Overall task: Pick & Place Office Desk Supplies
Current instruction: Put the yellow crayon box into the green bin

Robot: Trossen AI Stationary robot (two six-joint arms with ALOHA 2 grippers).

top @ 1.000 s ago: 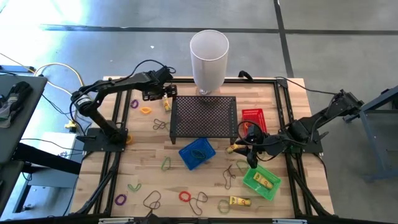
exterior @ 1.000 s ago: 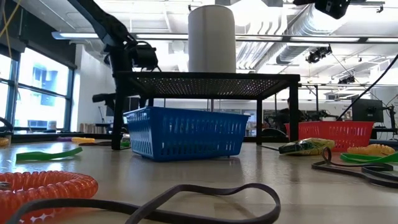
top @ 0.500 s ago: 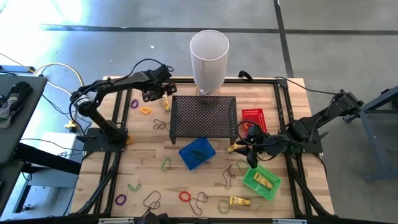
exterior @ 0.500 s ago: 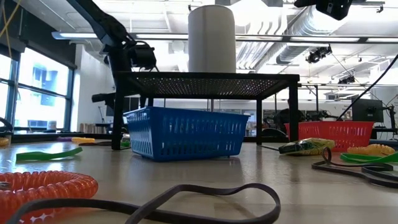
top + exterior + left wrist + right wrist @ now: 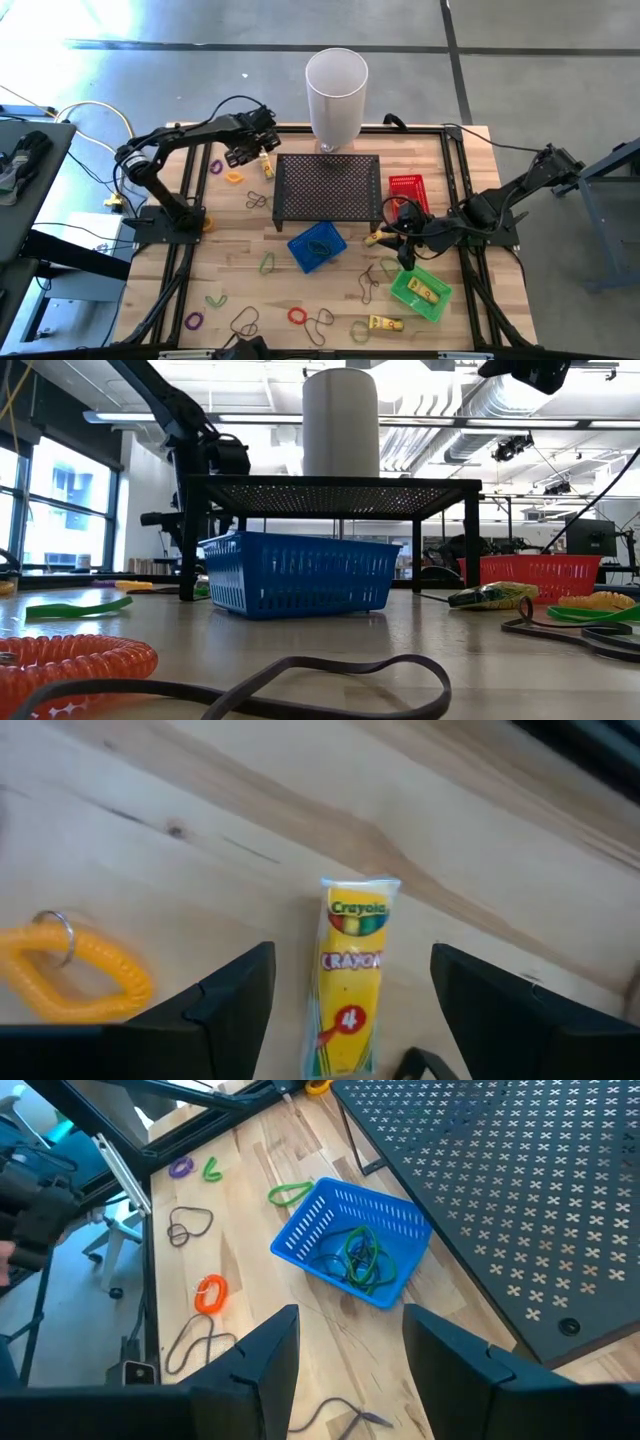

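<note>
The left gripper (image 5: pixel 350 1010) hovers with fingers wide apart and empty, straddling the small yellow crayon box (image 5: pixel 351 978) at the bench's eleven o'clock. Descending off-centre could skid it. The right gripper (image 5: pixel 350 1380), half-open and empty, waits near three o'clock.

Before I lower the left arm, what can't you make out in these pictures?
- Crayon pack, left wrist view: its lower end is cut off by the picture's edge.
- Yellow coil, left wrist view: partly hidden behind a finger.
- Red basket, low view: contents hidden by its wall.
- Left gripper, high view: too small to judge contact.
</note>
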